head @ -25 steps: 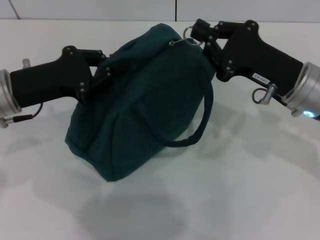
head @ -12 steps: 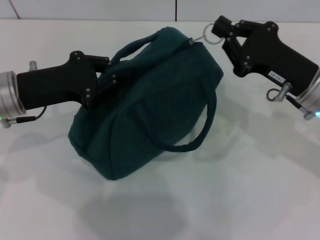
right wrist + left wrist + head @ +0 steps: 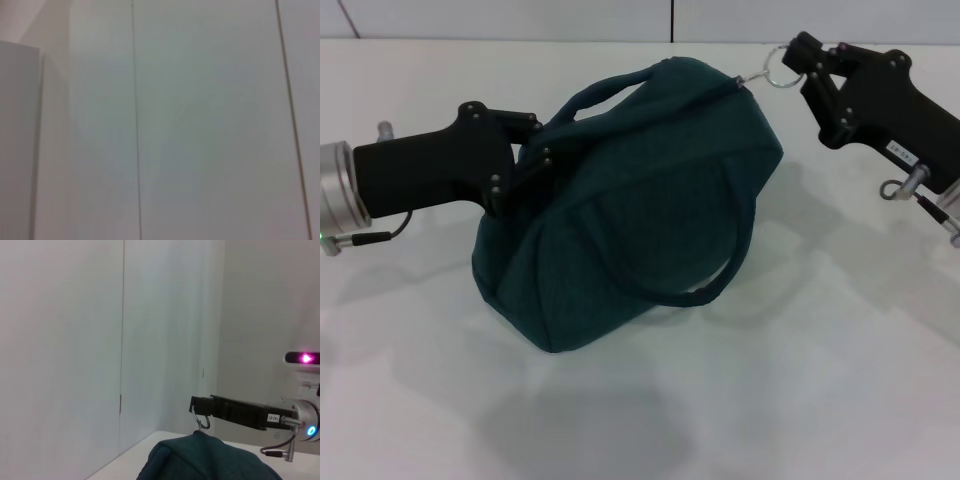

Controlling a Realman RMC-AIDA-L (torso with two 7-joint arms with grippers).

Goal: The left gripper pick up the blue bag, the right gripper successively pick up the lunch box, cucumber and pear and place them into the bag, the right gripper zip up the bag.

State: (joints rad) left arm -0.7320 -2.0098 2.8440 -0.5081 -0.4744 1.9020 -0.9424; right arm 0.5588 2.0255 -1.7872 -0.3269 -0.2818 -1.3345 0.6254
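Observation:
The blue bag [image 3: 630, 200] hangs tilted above the white table, zipped shut, one loop handle drooping at its front. My left gripper [image 3: 532, 150] is shut on the bag's left upper edge beside the other handle. My right gripper [image 3: 798, 62] is shut on the metal ring pull [image 3: 778, 70] at the bag's right top corner, drawing it taut to the right. In the left wrist view the bag's top [image 3: 210, 462] shows low, with the right gripper [image 3: 196, 405] holding the ring pull [image 3: 201, 421] above it. The lunch box, cucumber and pear are out of view.
The white table [image 3: 800, 380] spreads under and around the bag. A pale wall with panel seams stands behind it [image 3: 620, 18]. The right wrist view shows only wall panels [image 3: 200, 125].
My right gripper has moved right and away with the ring pull, drawing the zipper along the bag's top. The bag has stretched rightward. My left gripper has held still.

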